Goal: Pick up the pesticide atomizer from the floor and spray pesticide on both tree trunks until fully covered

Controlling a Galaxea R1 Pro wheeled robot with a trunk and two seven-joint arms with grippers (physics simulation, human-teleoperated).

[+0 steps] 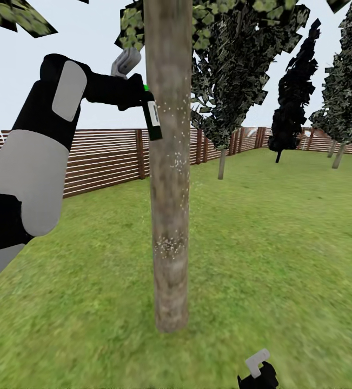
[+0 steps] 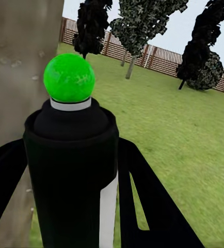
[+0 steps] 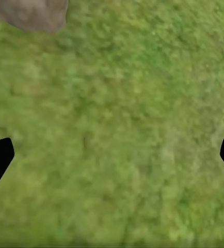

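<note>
A thick grey-brown tree trunk [image 1: 169,162] rises straight ahead in the head view. White pesticide specks [image 1: 170,246] dot its bark in patches, mostly on the middle and lower-middle part. My left gripper [image 1: 138,97] is raised beside the trunk's left side and shut on the pesticide atomizer [image 1: 152,116], a dark bottle with a green top. In the left wrist view the atomizer [image 2: 70,165] stands between my fingers, its green dot [image 2: 69,77] close to the trunk [image 2: 19,62]. My right gripper [image 3: 112,155] hangs low over grass, fingers wide open; its wrist [image 1: 258,373] shows at the bottom.
A brown slat fence [image 1: 105,159] rings the lawn [image 1: 273,243]. Another leafy tree [image 1: 221,162] stands behind the near trunk, with dark cypress-like columns [image 1: 294,97] further right. The trunk's base [image 3: 32,14] appears in the right wrist view.
</note>
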